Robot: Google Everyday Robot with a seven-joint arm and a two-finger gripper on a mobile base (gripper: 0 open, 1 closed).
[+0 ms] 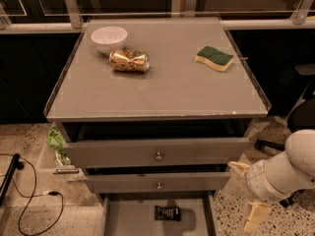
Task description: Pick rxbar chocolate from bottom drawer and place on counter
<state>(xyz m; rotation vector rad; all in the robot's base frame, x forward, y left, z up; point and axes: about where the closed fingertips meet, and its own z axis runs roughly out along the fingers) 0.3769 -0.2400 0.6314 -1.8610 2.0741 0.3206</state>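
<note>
The rxbar chocolate point(168, 213), a small black wrapper with white print, lies flat on the floor of the open bottom drawer point(130, 220) near its back. The counter point(162, 90) is the grey top of the cabinet. My gripper point(247, 193) hangs to the right of the cabinet, beside the bottom drawer's right side and a little above the bar. Its two cream fingers are spread apart and hold nothing. The white arm reaches in from the right edge.
On the counter stand a white bowl point(109, 37), a gold can point(129, 61) on its side and a green-and-yellow sponge point(214, 58). The two knobbed drawers point(158, 156) stand slightly open above the bar. A black cable point(34, 200) and a green object point(55, 141) lie on the floor at left.
</note>
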